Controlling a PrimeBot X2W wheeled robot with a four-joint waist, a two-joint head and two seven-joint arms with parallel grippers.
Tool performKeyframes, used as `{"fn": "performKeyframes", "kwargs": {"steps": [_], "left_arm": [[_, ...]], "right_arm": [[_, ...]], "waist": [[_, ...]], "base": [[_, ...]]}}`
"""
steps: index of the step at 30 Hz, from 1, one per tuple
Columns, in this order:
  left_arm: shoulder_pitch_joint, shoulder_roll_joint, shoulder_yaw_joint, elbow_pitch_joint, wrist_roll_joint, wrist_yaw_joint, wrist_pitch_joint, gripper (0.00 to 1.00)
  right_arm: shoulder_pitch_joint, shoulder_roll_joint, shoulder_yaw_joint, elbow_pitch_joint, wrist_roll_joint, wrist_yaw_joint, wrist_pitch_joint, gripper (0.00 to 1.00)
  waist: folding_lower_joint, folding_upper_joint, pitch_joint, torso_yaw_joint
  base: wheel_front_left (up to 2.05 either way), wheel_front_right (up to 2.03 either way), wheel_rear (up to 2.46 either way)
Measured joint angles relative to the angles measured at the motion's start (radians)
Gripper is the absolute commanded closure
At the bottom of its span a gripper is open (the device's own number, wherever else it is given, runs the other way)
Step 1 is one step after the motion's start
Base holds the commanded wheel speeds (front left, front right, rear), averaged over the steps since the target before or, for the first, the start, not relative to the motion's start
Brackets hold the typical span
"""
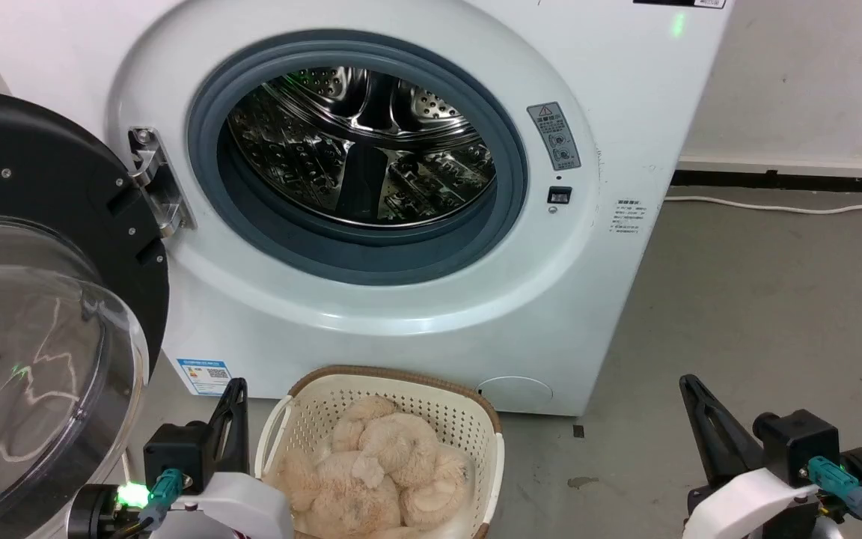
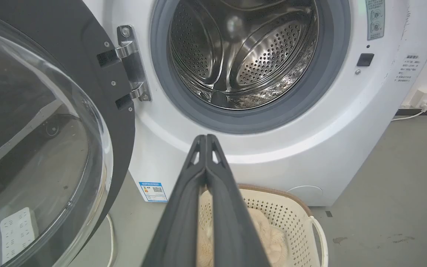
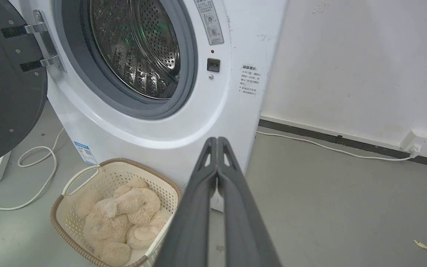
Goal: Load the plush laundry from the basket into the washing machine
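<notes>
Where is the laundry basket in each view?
Head view: basket at bottom centre, below the washing machine's opening.
Left wrist view: basket at bottom, right of centre, partly behind the left gripper.
Right wrist view: basket at lower left, left of the right gripper.
Shared landmark: blue label on the washing machine's lower front, near the basket's left side.

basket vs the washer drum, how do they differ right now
The basket is cream plastic with a brown woven rim; the drum is shiny steel. The basket holds the plush laundry; the drum looks empty. The basket opens upward; the drum opens toward the front. Both have perforated walls.
</notes>
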Motion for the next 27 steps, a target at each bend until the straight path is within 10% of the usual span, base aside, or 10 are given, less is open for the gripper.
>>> {"fn": "performKeyframes", "kwargs": {"steps": [14,15,27], "left_arm": [[0.000,0.000,0.000,0.000,0.000,0.000,0.000,1.00],[0.000,0.000,0.000,0.000,0.000,0.001,0.000,0.00],[0.001,0.000,-0.018,0.000,-0.001,0.001,-0.010,0.00]], "right_arm": [[0.000,0.000,0.000,0.000,0.000,0.000,0.000,1.00],[0.000,0.000,0.000,0.000,0.000,0.000,0.000,0.00],[0.001,0.000,-0.004,-0.001,0.010,0.000,-0.010,0.00]], "waist": [[0.0000,0.0000,0.000,0.000],[-0.0001,0.0000,0.000,0.000],[0.0000,0.0000,0.003,0.000]], "base": [[0.00,0.00,0.00],[0.00,0.00,0.00],[0.00,0.00,0.00]]}}
